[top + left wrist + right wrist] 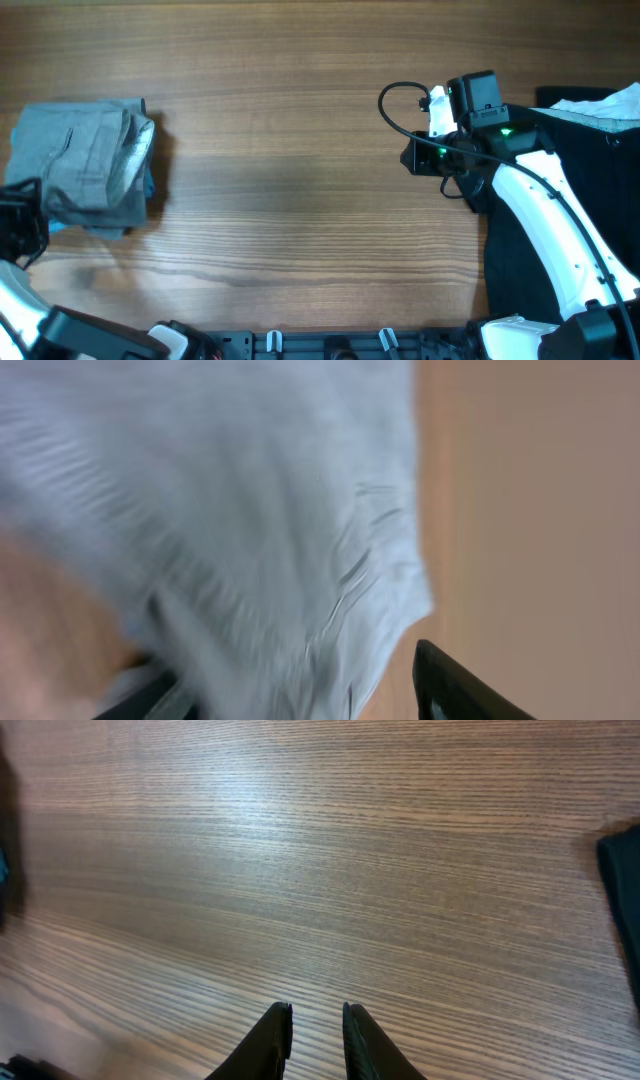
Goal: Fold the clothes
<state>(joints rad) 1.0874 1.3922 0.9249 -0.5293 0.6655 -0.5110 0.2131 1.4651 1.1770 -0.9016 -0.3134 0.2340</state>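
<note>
With the folded grey trousers [88, 165] parked at nine o'clock on the desk [300, 150], the right gripper [315, 1020], jaws nearly closed and empty, should open wide toward the black garment [570, 180] at three o'clock; the left gripper's [22, 225] jaws are part open.

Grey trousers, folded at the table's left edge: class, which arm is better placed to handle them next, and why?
Left. Its pincer is at the grey trousers, cloth filling its wrist view. The right pincer hovers over bare table, far away.
</note>
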